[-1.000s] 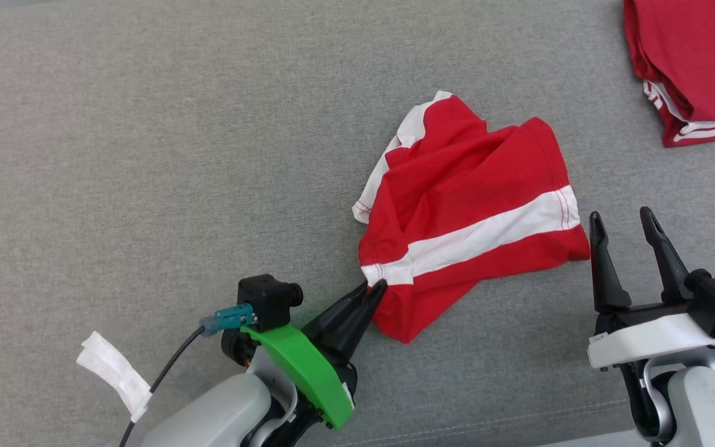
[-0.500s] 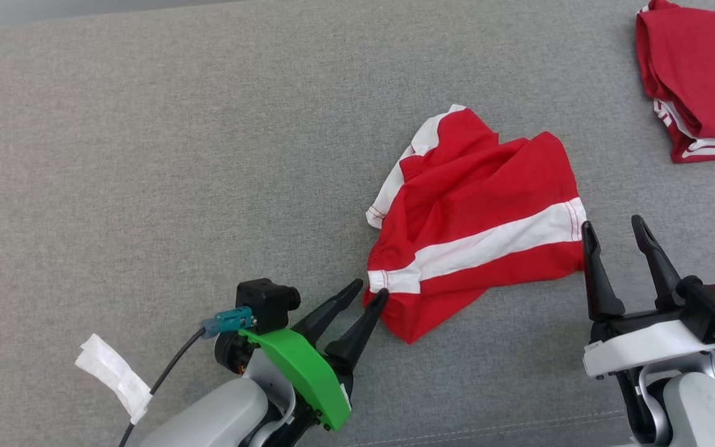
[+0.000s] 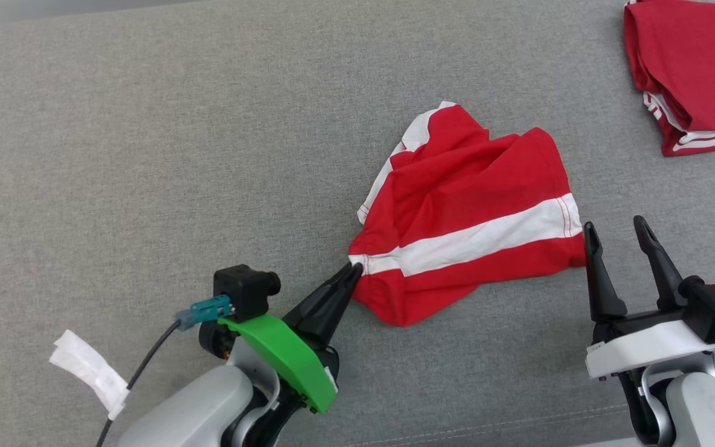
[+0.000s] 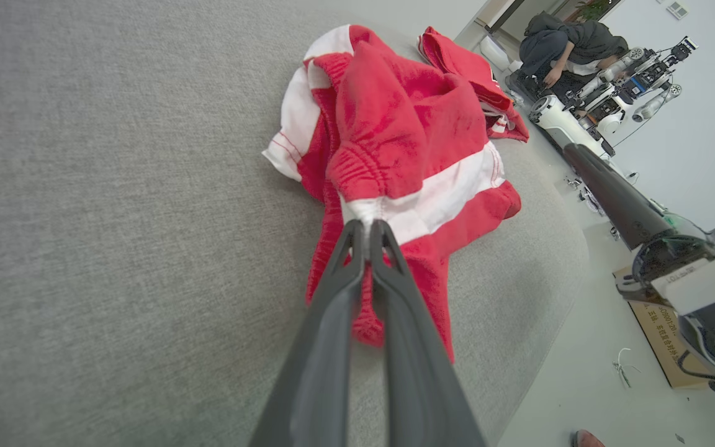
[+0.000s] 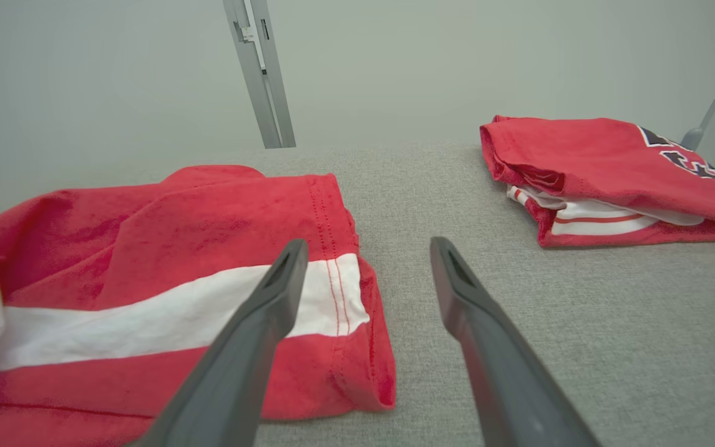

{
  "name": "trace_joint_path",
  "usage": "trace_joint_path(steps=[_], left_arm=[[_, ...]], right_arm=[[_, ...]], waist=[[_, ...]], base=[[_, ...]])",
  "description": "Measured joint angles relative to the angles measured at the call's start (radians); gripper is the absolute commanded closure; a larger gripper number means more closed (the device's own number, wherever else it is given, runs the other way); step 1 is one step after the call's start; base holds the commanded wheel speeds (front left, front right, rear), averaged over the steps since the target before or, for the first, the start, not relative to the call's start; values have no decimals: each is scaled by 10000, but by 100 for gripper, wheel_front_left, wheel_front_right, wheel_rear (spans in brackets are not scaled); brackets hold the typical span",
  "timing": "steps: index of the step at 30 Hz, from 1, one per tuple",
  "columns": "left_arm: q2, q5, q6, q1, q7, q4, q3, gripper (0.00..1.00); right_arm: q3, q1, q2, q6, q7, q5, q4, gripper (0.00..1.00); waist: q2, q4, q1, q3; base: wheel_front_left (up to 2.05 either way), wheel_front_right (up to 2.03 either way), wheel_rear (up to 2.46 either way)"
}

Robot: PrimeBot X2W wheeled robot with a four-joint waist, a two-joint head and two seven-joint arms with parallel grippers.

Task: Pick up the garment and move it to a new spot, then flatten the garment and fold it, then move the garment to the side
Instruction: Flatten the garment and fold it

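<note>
- The garment (image 3: 469, 211), red shorts with a white stripe, lies crumpled on the grey cushion (image 3: 146, 155). It spreads from the tips of the left gripper (image 3: 352, 271) across to just beside the right gripper (image 3: 615, 233).
- The left gripper's fingers are pressed together on the garment's nearest corner, where the white stripe meets the gathered waistband. In the left wrist view a fold of white cloth is pinched between them and red cloth hangs below the tips.
- Half a second ago those fingers stood apart at the same corner, one tip touching the cloth. Now they have closed on it.
- The whole head view has shifted a little since then, so most of the garment's small change of place in the picture is the camera's, but the left gripper has also drawn the held corner a little left. Its shape looks much the same.
- The right gripper is released, its fingers spread as before. Its inner finger stands just beside the stitched hem at the garment's far edge, and whether it touches cannot be told.
- A second red garment (image 3: 692, 68), folded, lies well beyond the right gripper, apart from the first.
- A white tape tag (image 3: 87, 369) hangs on the cable behind the left gripper.
</note>
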Motion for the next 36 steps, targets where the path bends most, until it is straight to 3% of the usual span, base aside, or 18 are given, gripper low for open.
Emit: trace_joint_path(steps=[4,8,13,16,19,20,22,24,25,29,36], left_arm=[[433,0,159,146,-136,-332,217,100],[759,-19,305,369,-178,-570,370,100],[744,-75,322,431,-194,-577,372,100],[602,-77,318,445,-244,-514,380,100],[508,-75,288,460,-284,-416,374,100],[472,-75,270,464,-311,-372,366,100],[416,-73,253,467,-314,-316,351,100],[395,-71,205,468,-326,-257,353,100],[389,-71,192,468,-349,-238,362,100],[391,-58,130,465,-370,-163,430,100],[798,-192,-90,234,-453,-424,1030,100]], right_arm=[[318,-122,-265,0,0,548,297,0],[1116,-585,-1028,0,0,1220,1007,0],[2698,-969,-1994,0,0,2196,2010,0],[3139,-1162,-2295,0,0,2447,2088,0],[3346,-1209,-2345,0,0,2656,2159,11],[3461,-1225,-2357,0,0,2755,2242,21],[3636,-1272,-2362,0,0,2857,2359,52],[3716,-1433,-2357,0,0,3047,2433,73],[3728,-1499,-2351,0,0,3141,2437,96],[3684,-1699,-2345,0,0,3492,2245,100],[2393,-1912,-2895,0,0,4243,888,100]], waist=[[0,130,0,-40],[0,314,0,-82],[0,547,0,-198],[0,663,0,-281],[0,732,0,-338],[0,750,0,-355],[0,776,0,-370],[0,789,0,-347],[0,790,0,-331],[0,765,0,-241],[0,617,0,-63]], base=[[0,0,0],[0,0,0],[0,0,0],[0,0,0],[0,0,0],[0,0,0],[0,0,0],[0,0,0],[0,0,0],[0,0,0],[0,0,0]])
